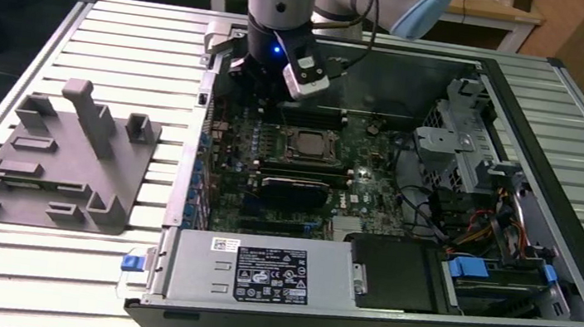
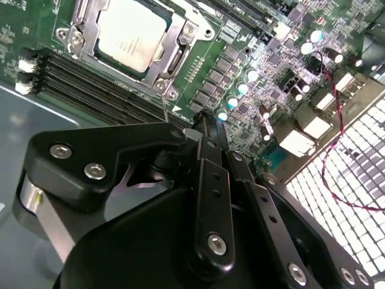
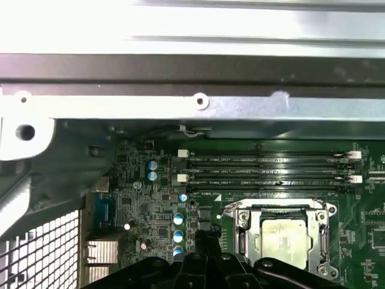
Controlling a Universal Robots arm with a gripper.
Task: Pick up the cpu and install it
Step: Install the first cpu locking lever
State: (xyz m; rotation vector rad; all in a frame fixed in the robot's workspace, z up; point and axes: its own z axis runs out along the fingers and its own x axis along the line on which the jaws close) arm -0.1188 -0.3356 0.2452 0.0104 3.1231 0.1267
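The cpu [image 1: 306,143] lies flat in its metal-framed socket on the green motherboard [image 1: 365,160] inside the open computer case. Both wrist views show its silvery top [image 2: 129,33] [image 3: 283,238] inside the socket frame. My gripper [image 1: 263,97] hangs over the board's back corner on the exterior view's left, beside the memory slots [image 3: 271,171] and a little away from the socket. Its black fingers come together at their tips [image 2: 201,120] [image 3: 201,239], shut, with nothing between them.
A large grey plastic tray [image 1: 58,160] with upright posts sits on the slatted table to the exterior view's left of the case. A black ribbed module [image 1: 295,189] lies in front of the socket. The power supply [image 1: 256,272] and drive cage [image 1: 462,143] crowd the case's front and right.
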